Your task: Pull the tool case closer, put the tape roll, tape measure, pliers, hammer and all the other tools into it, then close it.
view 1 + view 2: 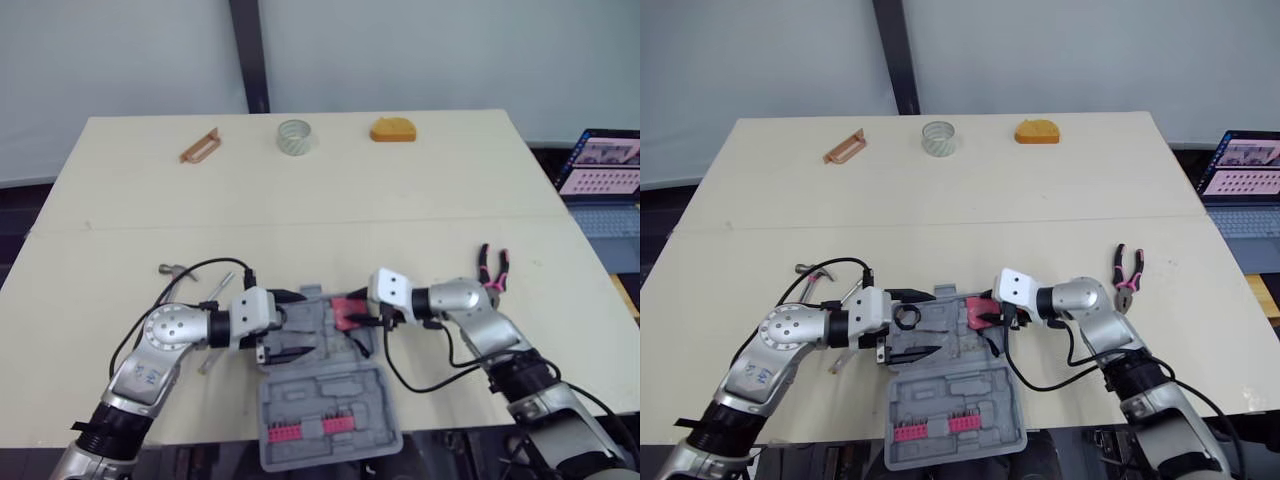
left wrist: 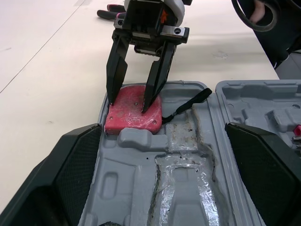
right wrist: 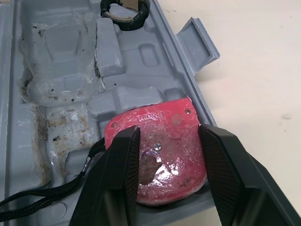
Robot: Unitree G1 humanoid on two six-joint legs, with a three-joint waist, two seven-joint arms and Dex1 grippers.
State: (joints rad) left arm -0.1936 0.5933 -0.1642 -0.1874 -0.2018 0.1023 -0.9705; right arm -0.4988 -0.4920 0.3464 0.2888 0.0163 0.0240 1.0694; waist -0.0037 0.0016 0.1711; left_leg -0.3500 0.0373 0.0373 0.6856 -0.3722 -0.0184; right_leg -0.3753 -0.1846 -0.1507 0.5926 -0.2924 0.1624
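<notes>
The bench (image 1: 300,190) carried the open tool case (image 1: 330,398). Above the case hung the left gripper (image 1: 298,323), fingers spread wide. The right gripper (image 2: 130,104), fingers partly closed, gripped the red tape measure (image 3: 160,126) lying inside the case. The pliers (image 1: 493,267) lay to the right of the case.

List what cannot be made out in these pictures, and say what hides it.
Metal tool: eye views, mostly behind the left arm and cable; type unclear.
Black tape roll: right wrist view, cut by the picture's edge.
Tape measure: left wrist view, print too small to read, partly under the right gripper.
Orange object: eye views, too small to identify.
</notes>
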